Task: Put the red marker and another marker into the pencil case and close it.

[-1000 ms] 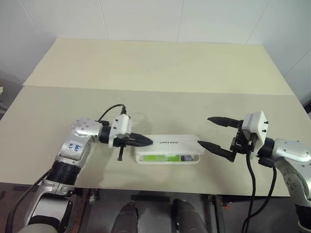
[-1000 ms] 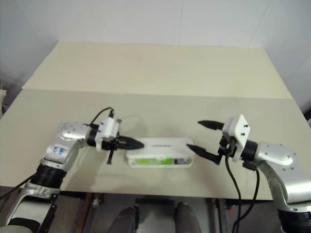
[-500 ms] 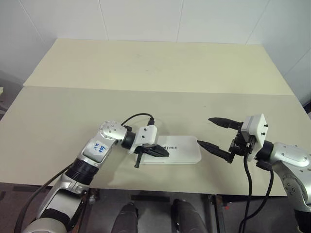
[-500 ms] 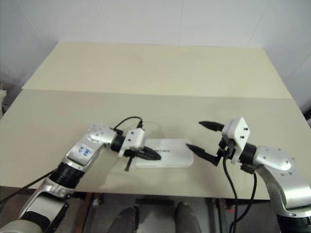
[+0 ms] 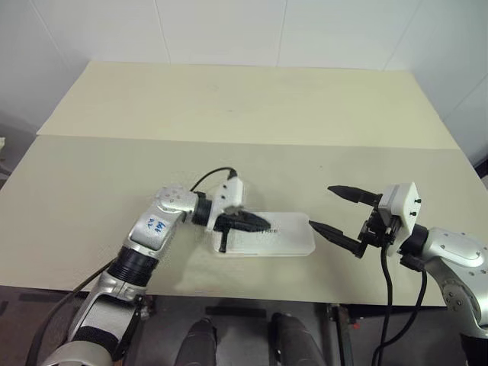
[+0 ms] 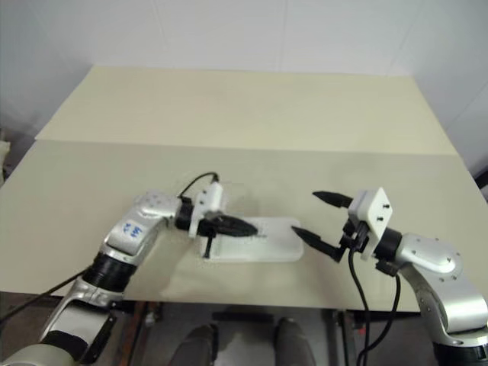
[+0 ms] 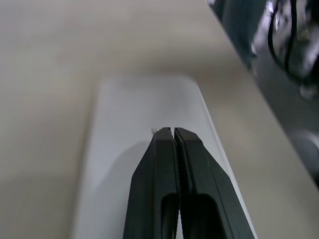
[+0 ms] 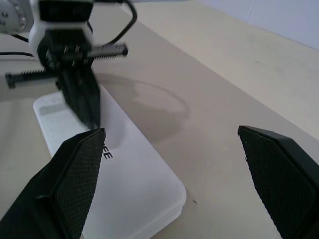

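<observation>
The white pencil case [image 5: 278,238] lies flat near the table's front edge with its lid down and "UNITREE" printed on top. The red marker and the other marker are hidden. My left gripper [image 5: 261,223] is shut and empty. It points right over the left half of the lid [image 7: 144,109], and I cannot tell whether the tips touch it. My right gripper [image 5: 320,207] stands wide open just past the case's right end, holding nothing. In the right wrist view the case [image 8: 139,189] lies between its fingers [image 8: 75,174], with the left gripper [image 8: 84,107] above it.
The beige table [image 5: 244,114] stretches far behind the case, with a seam [image 5: 252,142] running across its width. Its front edge [image 5: 229,293] lies close below the case. White walls bound the table at the back.
A second ago the lid stood raised, with a green marker visible inside; now the case is shut. My left gripper moved right and slightly up over the lid. The right gripper stayed put.
</observation>
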Controlling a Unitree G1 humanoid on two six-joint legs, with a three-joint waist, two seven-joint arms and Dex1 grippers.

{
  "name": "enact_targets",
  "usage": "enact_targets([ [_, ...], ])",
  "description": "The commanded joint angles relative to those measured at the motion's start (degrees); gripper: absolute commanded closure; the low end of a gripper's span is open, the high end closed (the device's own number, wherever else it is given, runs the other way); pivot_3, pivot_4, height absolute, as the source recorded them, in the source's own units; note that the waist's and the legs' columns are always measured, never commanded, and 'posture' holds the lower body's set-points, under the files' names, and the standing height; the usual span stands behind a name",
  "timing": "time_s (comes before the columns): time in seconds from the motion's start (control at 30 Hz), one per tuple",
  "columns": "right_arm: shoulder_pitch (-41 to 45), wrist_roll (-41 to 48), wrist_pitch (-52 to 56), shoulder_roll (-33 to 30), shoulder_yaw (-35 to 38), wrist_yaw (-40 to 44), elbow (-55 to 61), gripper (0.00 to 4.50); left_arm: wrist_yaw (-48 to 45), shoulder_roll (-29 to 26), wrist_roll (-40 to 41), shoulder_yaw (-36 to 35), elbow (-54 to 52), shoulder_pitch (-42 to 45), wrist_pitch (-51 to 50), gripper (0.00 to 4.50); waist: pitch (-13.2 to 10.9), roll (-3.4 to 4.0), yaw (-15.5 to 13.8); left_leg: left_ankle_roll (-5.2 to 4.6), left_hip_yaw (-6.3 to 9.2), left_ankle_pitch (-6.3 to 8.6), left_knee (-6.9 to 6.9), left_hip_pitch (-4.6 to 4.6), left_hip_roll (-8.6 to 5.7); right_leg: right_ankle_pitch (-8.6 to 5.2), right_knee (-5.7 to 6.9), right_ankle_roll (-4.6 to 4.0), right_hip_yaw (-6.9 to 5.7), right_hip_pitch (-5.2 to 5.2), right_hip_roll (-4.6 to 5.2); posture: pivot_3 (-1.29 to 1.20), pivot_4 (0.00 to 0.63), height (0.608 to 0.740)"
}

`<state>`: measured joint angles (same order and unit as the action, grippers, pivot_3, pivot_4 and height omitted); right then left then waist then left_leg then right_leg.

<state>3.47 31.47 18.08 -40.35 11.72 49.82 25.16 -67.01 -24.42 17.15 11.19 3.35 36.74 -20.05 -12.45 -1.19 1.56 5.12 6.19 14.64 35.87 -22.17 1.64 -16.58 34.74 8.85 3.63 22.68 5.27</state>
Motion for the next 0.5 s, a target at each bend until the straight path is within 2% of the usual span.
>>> enact_targets([
  [0.03, 0.77, 0.15, -1.65, -0.99, 1.42, 1.63, -0.76, 0.0, 1.97, -0.23, 6.98, -8.42, -2.59, 1.06, -0.9, 4.47, 0.0, 0.0, 0.04, 0.0, 0.0, 0.0, -0.02, 0.01, 0.0, 0.0, 0.0, 0.0, 0.0, 0.0, 0.0, 0.0, 0.15, 0.74],
  [0.13, 1.54, 0.12, -2.14, -1.48, 1.64, 2.8, -2.3, 0.0, 2.87, -2.34, 10.45, -13.66, -2.95, 0.87, -2.5, 4.47, 0.0, 0.0, 0.03, 0.0, 0.0, 0.0, -0.04, 0.03, 0.0, 0.0, 0.02, 0.0, 0.0, 0.01, 0.0, 0.0, 0.15, 0.74],
  [0.3, 2.79, 0.01, -2.81, -2.06, 1.59, 4.57, -4.6, 0.0, 0.94, -9.77, 13.39, -20.08, -4.21, -3.99, -3.41, 4.47, 0.0, 0.0, 0.06, 0.0, 0.0, 0.0, -0.08, 0.03, 0.0, 0.01, 0.0, 0.01, 0.0, 0.01, 0.01, 0.0, 0.15, 0.74],
  [0.33, 3.16, -0.03, -3.08, -2.16, 1.57, 4.95, -5.33, 0.0, 0.15, -11.98, 13.92, -21.88, -4.62, -6.51, -3.72, 4.07, 0.0, 0.0, 0.21, 0.0, 0.0, 0.0, -0.13, 0.04, 0.0, 0.01, 0.0, 0.01, 0.0, 0.01, 0.02, 0.0, 0.15, 0.74],
  [0.37, 3.42, -0.06, -3.29, -2.2, 1.55, 5.21, -5.84, 0.0, -0.27, -13.45, 14.32, -22.97, -4.96, -8.25, -3.82, 3.87, 0.0, 0.01, 0.4, 0.0, 0.0, 0.0, -0.2, 0.08, 0.0, 0.01, -0.02, 0.01, 0.0, 0.01, 0.02, 0.0, 0.15, 0.74],
  [0.5, 5.47, -0.73, -6.23, -1.78, 1.32, 6.32, -8.97, 0.0, 0.7, -15.36, 14.91, -25.9, -6.32, -13.35, -1.74, 2.62, -0.01, 0.0, -0.22, 0.01, 0.01, 0.0, -0.38, 0.08, 0.02, -0.03, 0.0, -0.06, -0.02, 0.09, 0.01, 0.0, 0.15, 0.74],
])
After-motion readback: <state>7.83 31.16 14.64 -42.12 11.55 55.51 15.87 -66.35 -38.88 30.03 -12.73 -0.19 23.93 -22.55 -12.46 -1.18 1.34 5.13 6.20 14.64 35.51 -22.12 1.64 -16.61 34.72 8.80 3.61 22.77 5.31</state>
